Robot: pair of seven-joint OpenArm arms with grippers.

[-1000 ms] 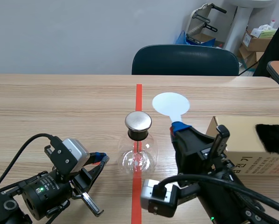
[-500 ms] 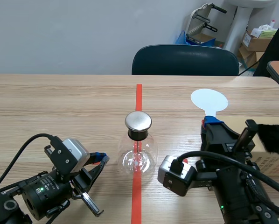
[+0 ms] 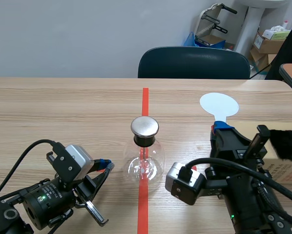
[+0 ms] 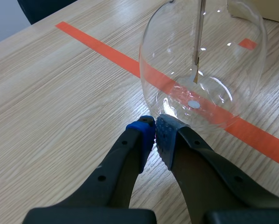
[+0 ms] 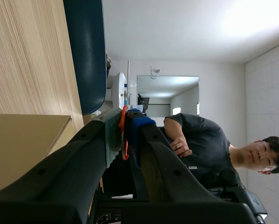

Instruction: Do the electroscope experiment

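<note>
The electroscope, a round glass flask [image 3: 145, 163] with a metal cap [image 3: 145, 126] and a thin rod inside, stands on the red tape line at the table's middle. My right gripper [image 3: 221, 128] is right of it, shut on the red handle of a white disc paddle [image 3: 219, 104] that points upward and away. In the right wrist view the paddle [image 5: 118, 91] appears edge-on beyond the gripper [image 5: 125, 119]. My left gripper [image 3: 106, 166] rests low at the flask's left, shut on nothing. Its fingertips [image 4: 154, 131] nearly touch the flask [image 4: 202, 60].
A cardboard box [image 3: 288, 168] with a black furry piece [image 3: 286, 144] on top lies at the right edge, beside my right arm. A dark chair [image 3: 194, 62] stands behind the table. A person [image 5: 200, 144] is visible far off in the right wrist view.
My right gripper swung the paddle to the right, away from the flask's cap, then stayed still. The left arm and the flask have not moved.
</note>
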